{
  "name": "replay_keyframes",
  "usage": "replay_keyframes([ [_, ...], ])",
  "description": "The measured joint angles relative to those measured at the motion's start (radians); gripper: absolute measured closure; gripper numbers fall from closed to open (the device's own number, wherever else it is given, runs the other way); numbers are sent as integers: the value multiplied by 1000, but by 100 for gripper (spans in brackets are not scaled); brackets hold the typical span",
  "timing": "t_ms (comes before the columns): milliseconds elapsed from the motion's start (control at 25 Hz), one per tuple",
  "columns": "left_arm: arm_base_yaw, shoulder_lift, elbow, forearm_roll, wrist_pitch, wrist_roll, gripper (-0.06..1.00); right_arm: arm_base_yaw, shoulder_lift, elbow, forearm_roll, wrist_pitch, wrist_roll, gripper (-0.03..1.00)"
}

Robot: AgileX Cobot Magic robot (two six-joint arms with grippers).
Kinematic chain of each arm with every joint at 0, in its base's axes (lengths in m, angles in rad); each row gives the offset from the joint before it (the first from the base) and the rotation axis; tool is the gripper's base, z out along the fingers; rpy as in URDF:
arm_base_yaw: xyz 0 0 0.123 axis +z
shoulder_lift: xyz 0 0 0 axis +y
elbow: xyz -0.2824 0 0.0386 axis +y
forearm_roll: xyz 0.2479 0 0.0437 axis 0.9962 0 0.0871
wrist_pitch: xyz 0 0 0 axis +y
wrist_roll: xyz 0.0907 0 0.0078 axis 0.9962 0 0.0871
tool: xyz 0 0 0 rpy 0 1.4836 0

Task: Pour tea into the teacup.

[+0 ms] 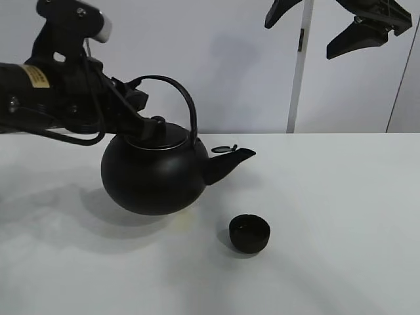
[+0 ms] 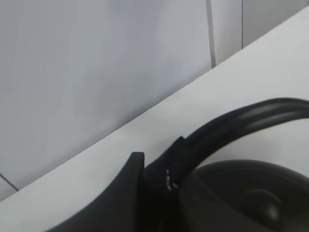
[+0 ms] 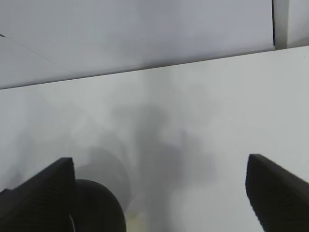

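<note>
The large round black kettle (image 1: 154, 174) hangs upright just above the white table, left of centre, with its spout (image 1: 230, 163) pointing right. My left gripper (image 1: 134, 100) is shut on the kettle's arched handle (image 1: 187, 102). In the left wrist view, one of my fingers (image 2: 128, 186) presses against the handle (image 2: 241, 118) above the lid (image 2: 251, 198). The small matte-black teacup (image 1: 249, 233) stands on the table below and right of the spout. My right gripper (image 1: 298, 39) is open and empty, raised high at the back right. Its view (image 3: 159, 162) shows an edge of the kettle (image 3: 99, 208).
The white table (image 1: 341, 216) stretches right and forward of the cup. A white wall with a vertical pole (image 1: 298, 79) stands behind the table. The kettle's shadow (image 1: 59, 203) falls on the table to its left.
</note>
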Motion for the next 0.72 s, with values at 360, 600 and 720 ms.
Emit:
replay_keyframes([
  [360, 0, -17, 197, -56, -244, -99, 84, 0, 0, 0, 0, 0, 0, 31],
  [600, 0, -20, 270, -61, -312, -125, 84, 0, 0, 0, 0, 0, 0, 31],
  [720, 0, -20, 293, -64, -339, -128, 84, 0, 0, 0, 0, -1, 0, 31],
])
